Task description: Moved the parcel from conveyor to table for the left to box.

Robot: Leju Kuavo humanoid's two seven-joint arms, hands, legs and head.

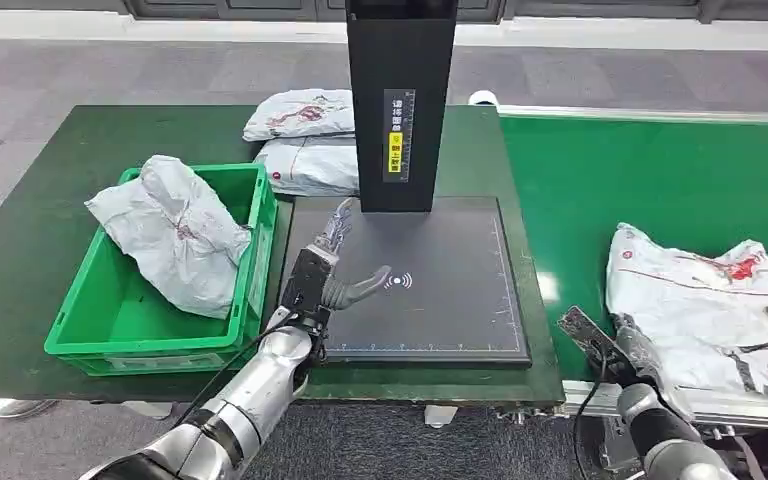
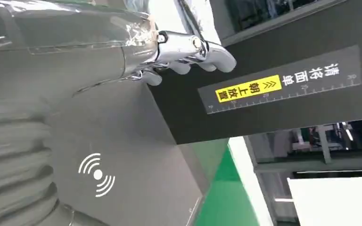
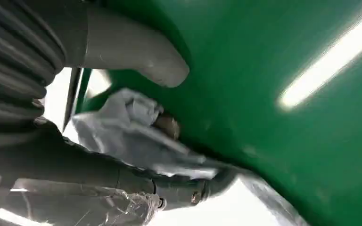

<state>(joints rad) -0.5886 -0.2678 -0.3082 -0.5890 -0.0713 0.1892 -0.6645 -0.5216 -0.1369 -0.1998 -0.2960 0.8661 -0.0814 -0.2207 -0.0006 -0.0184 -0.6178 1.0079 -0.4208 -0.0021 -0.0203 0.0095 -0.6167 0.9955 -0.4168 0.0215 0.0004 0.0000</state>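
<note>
A crumpled grey-white parcel [image 1: 705, 300] with red print lies on the green conveyor belt [image 1: 640, 180] at the right. My right hand [image 1: 605, 345] is at the parcel's near-left corner. In the right wrist view its dark fingers [image 3: 179, 188] lie along the edge of the parcel [image 3: 127, 132], and the thumb [image 3: 136, 52] stands clear of it. My left hand [image 1: 322, 272] hovers over the dark scanning pad [image 1: 440, 300] with fingers apart, holding nothing. The green crate [image 1: 90, 330] at the left holds another grey parcel [image 1: 180, 235].
A black post [image 1: 400, 100] with a yellow label [image 2: 247, 88] rises from the pad's far edge. Two more parcels [image 1: 305, 140] lie on the dark green table [image 1: 50, 190] behind the crate. The pad stands between crate and conveyor.
</note>
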